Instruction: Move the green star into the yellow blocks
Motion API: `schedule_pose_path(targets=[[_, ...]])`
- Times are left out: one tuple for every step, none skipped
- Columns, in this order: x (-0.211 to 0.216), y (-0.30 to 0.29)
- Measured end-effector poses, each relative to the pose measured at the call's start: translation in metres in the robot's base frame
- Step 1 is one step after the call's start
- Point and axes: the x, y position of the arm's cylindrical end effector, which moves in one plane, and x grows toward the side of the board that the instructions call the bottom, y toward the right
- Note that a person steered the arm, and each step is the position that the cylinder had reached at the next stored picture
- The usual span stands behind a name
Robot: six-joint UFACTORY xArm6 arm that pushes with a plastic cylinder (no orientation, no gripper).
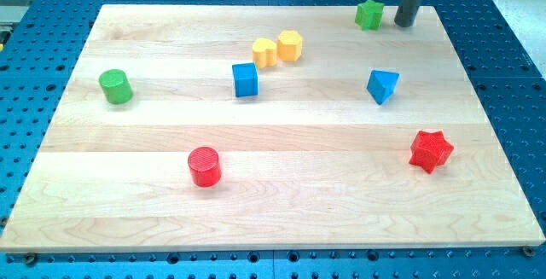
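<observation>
Resting on the wooden desk near the view's top right corner, my tip stands just to the right of the green star, close beside it; whether they touch I cannot tell. I carry no fingers, only the rod. The two yellow blocks sit touching each other well to the star's left and slightly lower. A blue cube lies just below them, a blue block lies below the star.
</observation>
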Motion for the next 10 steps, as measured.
schedule_pose_path(targets=[[0.014, -0.066], [0.007, -0.035], [-0.019, -0.038], [-0.003, -0.098], [0.014, -0.149], [-0.003, -0.169], [0.008, -0.187], [0.021, -0.209], [0.031, -0.222], [0.030, -0.225]])
